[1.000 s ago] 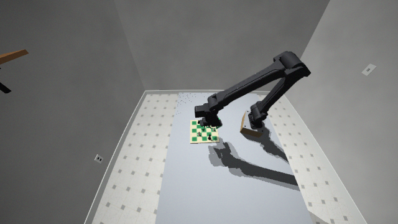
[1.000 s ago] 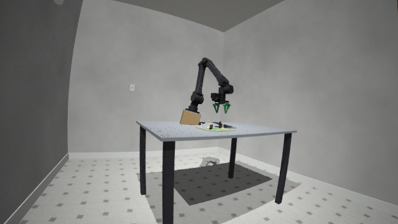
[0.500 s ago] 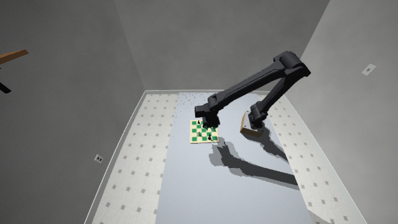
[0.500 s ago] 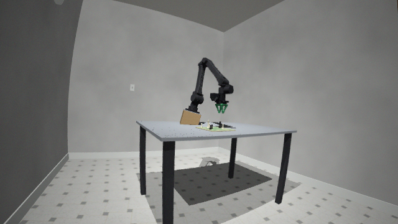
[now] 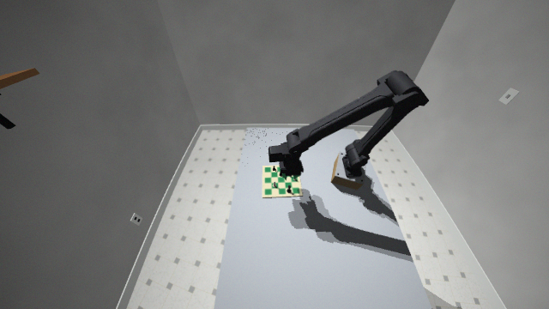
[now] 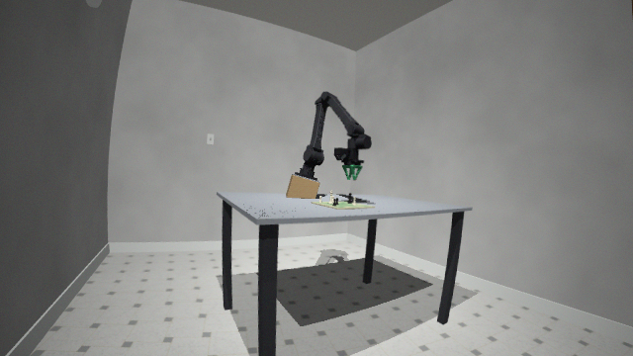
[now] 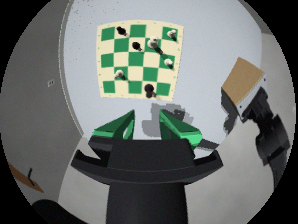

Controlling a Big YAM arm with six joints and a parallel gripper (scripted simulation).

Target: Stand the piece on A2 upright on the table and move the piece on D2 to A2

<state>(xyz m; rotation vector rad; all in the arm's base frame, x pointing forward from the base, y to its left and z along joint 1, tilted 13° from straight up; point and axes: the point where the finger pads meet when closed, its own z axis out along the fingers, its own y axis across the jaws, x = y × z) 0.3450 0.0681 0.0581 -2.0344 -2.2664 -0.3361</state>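
Note:
The green and cream chessboard (image 5: 266,195) (image 6: 363,205) (image 7: 109,63) lies on the grey table (image 5: 300,257) (image 6: 424,209). Several small dark and light pieces stand on it, among them one at the far left (image 5: 274,168), one in the middle (image 5: 274,184) and one at the near right (image 5: 289,189). The square labels are too small to read. I cannot tell which piece lies on its side. My gripper (image 5: 291,171) (image 6: 352,173) (image 7: 147,113) hangs well above the board's right side. Its green fingers are partly apart with nothing between them.
A tan wooden block (image 5: 343,177) (image 6: 302,187) (image 7: 242,79) holds the arm's base, to the right of the board. The arm reaches from it over the table. The table's back edge lies beyond the board.

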